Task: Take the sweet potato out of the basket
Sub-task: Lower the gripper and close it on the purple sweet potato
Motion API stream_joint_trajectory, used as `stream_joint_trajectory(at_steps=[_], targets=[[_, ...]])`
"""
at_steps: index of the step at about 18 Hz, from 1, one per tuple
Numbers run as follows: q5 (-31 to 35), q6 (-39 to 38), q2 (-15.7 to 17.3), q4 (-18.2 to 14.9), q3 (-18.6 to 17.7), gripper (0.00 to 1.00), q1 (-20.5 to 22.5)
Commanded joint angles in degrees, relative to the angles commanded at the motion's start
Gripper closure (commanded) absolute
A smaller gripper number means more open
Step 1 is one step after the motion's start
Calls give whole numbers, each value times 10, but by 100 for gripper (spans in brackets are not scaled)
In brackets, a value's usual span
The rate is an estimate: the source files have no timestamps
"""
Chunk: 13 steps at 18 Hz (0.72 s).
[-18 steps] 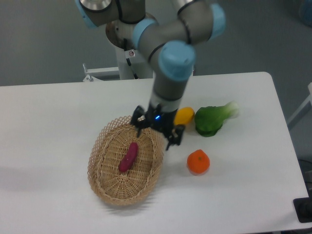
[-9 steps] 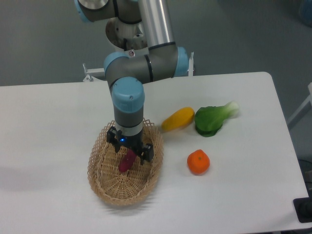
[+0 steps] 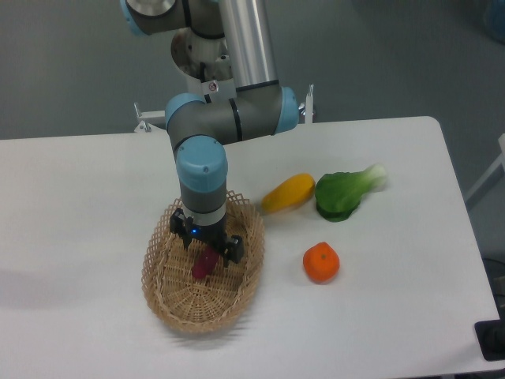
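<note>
The sweet potato (image 3: 203, 266) is a slim purple-magenta tuber lying in the middle of the oval tan wicker basket (image 3: 179, 301) at the front left of the white table. My gripper (image 3: 211, 249) points straight down into the basket, right over the upper end of the sweet potato. Its two dark fingers (image 3: 234, 251) stand apart, one on each side of the tuber, so it looks open. The wrist hides the tuber's upper half, and I cannot tell whether the fingers touch it.
A yellow oblong vegetable (image 3: 288, 192) and a green leafy vegetable (image 3: 344, 193) lie right of the basket, towards the back. An orange (image 3: 321, 263) sits to the basket's right. The arm's base (image 3: 207, 63) stands behind the table.
My gripper has moved left from the basket's right rim to above the sweet potato, then sunk well down over it. The yellow vegetable, partly hidden before, now shows fully.
</note>
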Motion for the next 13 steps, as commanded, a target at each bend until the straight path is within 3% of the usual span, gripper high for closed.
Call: stream_joint_trajectory(at_steps=[2,3,7,9,13], targets=[[0,-1,0,1,0,0,0],[0,-1,2,1,1,5,0],[1,4,3,1,1,48,0],[1,5,4,1,4,61,1],[10,6,4,1,5,67,1]])
